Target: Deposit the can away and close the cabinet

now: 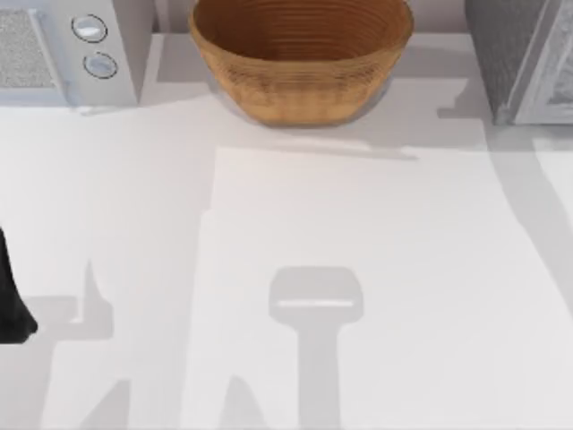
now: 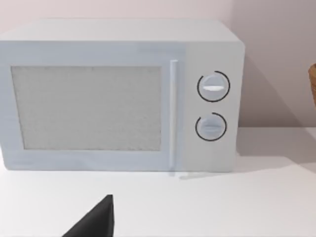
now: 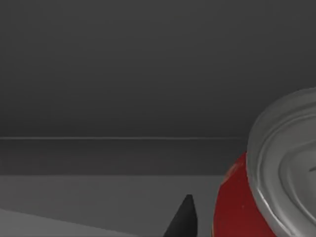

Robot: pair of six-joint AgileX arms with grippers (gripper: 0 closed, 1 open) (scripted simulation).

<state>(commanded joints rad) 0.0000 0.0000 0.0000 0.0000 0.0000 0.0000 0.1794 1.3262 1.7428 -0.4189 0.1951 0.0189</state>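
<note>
The red can (image 3: 237, 207) with its silver lid (image 3: 286, 163) stands very close in the right wrist view, with dark grey surfaces behind and below it. A black part of my right gripper (image 3: 182, 219) shows just beside the can, a small gap between them. The grey cabinet (image 1: 519, 54) stands at the table's far right corner in the top view. My left gripper (image 1: 13, 305) is parked at the table's left edge, facing the microwave.
A white microwave (image 1: 63, 45) with two dials sits at the far left, and it also shows in the left wrist view (image 2: 118, 98). A woven basket (image 1: 300, 54) stands at the far middle. The white tabletop (image 1: 358, 224) stretches in front of them.
</note>
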